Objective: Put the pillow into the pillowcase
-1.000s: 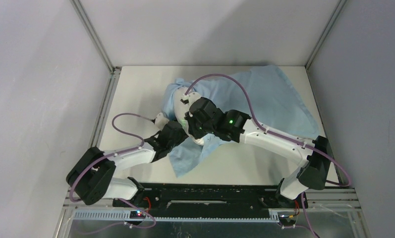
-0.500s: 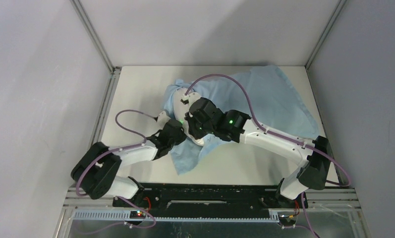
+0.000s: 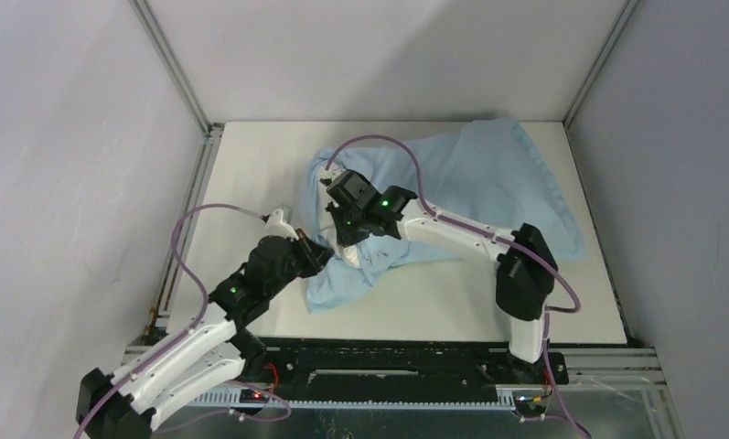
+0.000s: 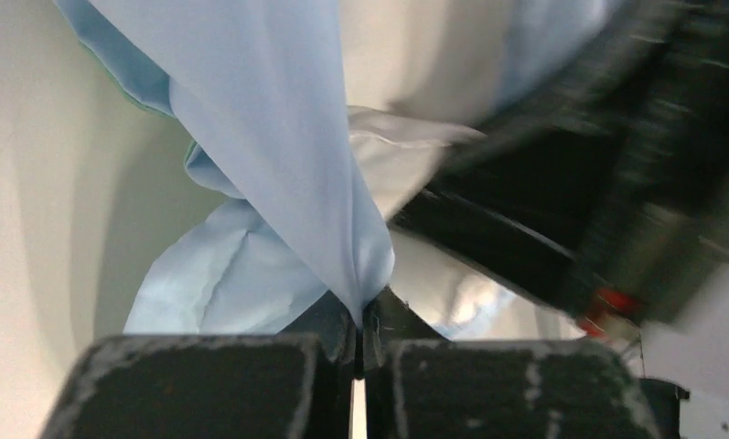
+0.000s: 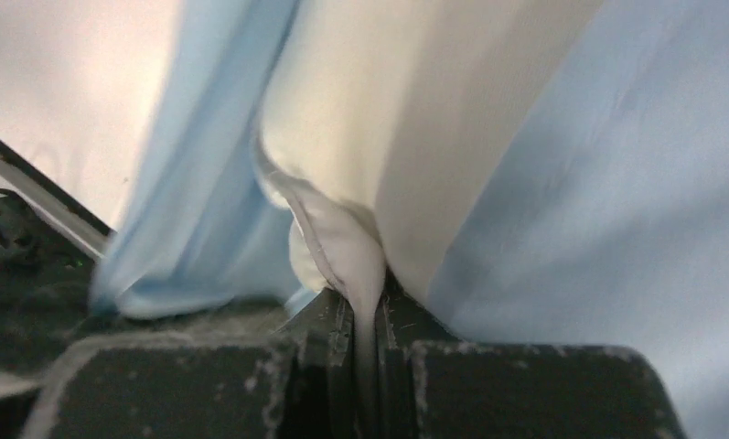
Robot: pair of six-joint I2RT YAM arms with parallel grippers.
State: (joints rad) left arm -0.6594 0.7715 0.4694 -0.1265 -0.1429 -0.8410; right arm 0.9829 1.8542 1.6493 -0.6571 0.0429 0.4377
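The light blue pillowcase (image 3: 488, 174) lies spread over the back middle and right of the table, bunched at its near left end. The white pillow (image 3: 354, 257) shows only as a small patch under the right gripper; most of it is hidden by the cloth. My left gripper (image 3: 313, 259) is shut on a fold of the pillowcase (image 4: 278, 165), pulling it taut. My right gripper (image 3: 348, 240) is shut on a corner seam of the pillow (image 5: 342, 155), with blue cloth (image 5: 616, 210) on both sides.
The white table (image 3: 251, 174) has metal frame posts at its back corners (image 3: 205, 128). Both purple cables arc above the arms. The right arm's black wrist (image 4: 616, 155) sits close to the right of the left gripper.
The right gripper has moved left and back, pulling the pillowcase's right part with it. The left arm has swung its base links down and left while its gripper stays on the cloth edge.
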